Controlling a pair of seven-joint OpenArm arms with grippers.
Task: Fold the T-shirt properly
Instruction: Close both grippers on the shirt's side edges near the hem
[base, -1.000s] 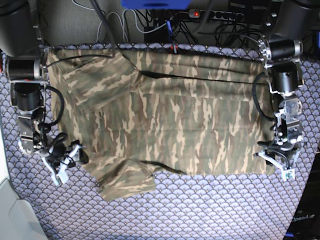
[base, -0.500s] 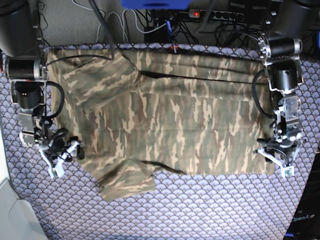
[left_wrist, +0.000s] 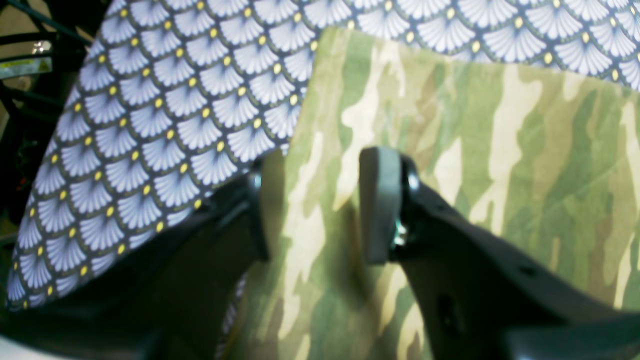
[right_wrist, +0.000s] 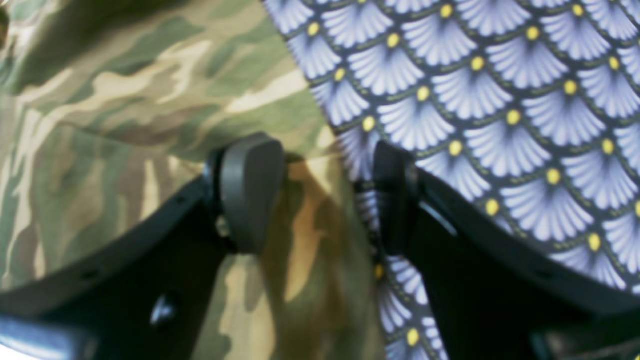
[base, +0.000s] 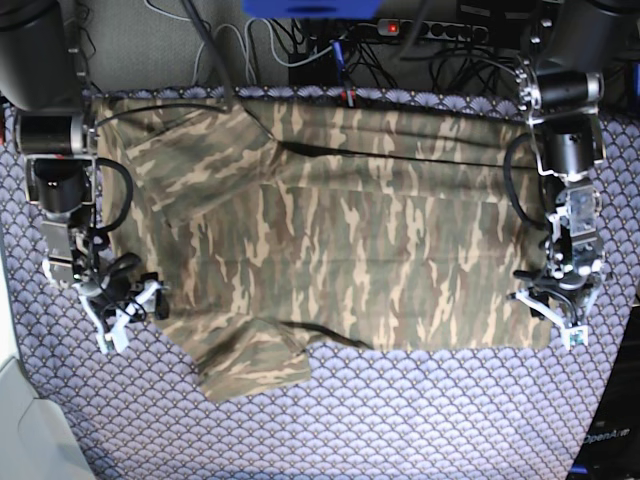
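Broadly, I see the camouflage T-shirt (base: 330, 230) spread flat on the scale-patterned tablecloth (base: 400, 420). My left gripper (left_wrist: 320, 210) and right gripper (right_wrist: 320, 195), both agape, straddle its edges; closing could pinch tablecloth too.

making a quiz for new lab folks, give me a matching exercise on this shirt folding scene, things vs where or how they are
Things:
1. T-shirt
2. tablecloth
3. left gripper
4. right gripper

Descriptions:
A. purple scale pattern, under everything
B. open at the shirt's corner, base view's right
C. camouflage, spread flat
D. open by the shirt's edge, base view's left

Pairs: 1-C, 2-A, 3-B, 4-D
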